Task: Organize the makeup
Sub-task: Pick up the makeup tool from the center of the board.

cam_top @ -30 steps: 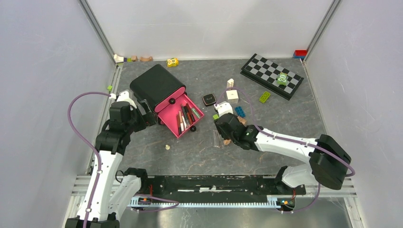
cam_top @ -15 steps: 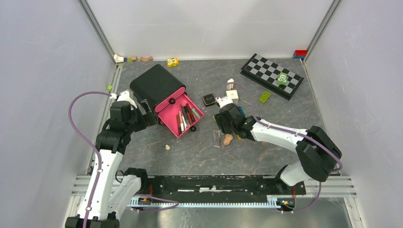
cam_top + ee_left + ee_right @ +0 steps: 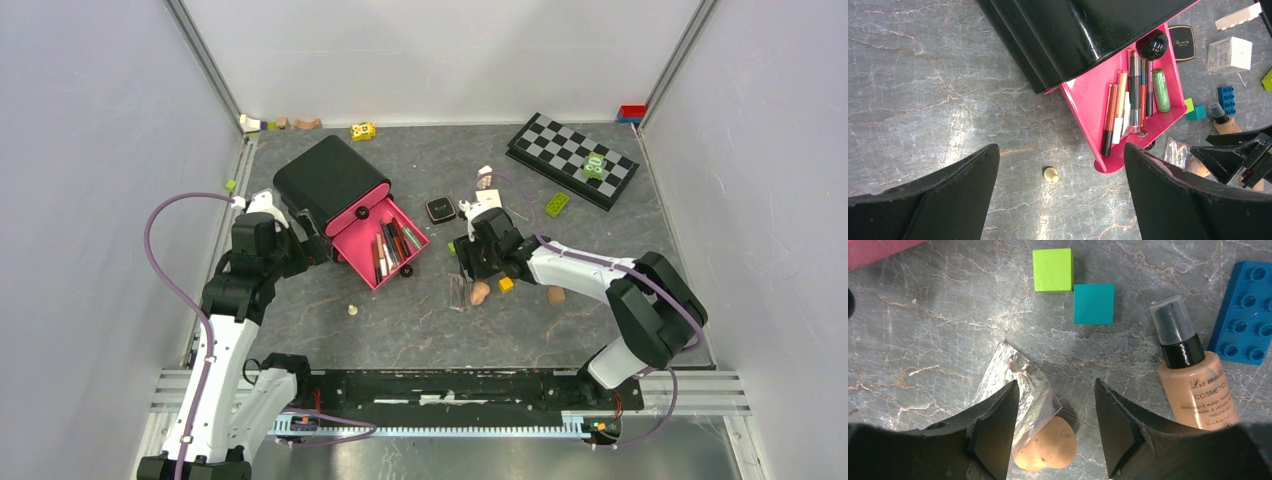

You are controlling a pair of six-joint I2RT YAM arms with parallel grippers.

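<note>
Pink drawer (image 3: 355, 250) sits left of worktop (image 3: 420, 330) centre; left wrist: pencils (image 3: 1128, 107) lie lengthwise inside it, left claw (image 3: 1060, 150) wide open, empty; right wrist: right claw (image 3: 1055, 395) parted, empty, straddling sponge (image 3: 1045, 445), bottle (image 3: 1195, 385) alongside, cap pointing away.

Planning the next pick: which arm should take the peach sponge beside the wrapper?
Right: the right gripper hangs open over the sponge; the left gripper is far off by the pink drawer.

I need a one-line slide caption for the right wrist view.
Right gripper, jaws open, above a peach sponge and clear wrapper; foundation bottle nearby.
</note>
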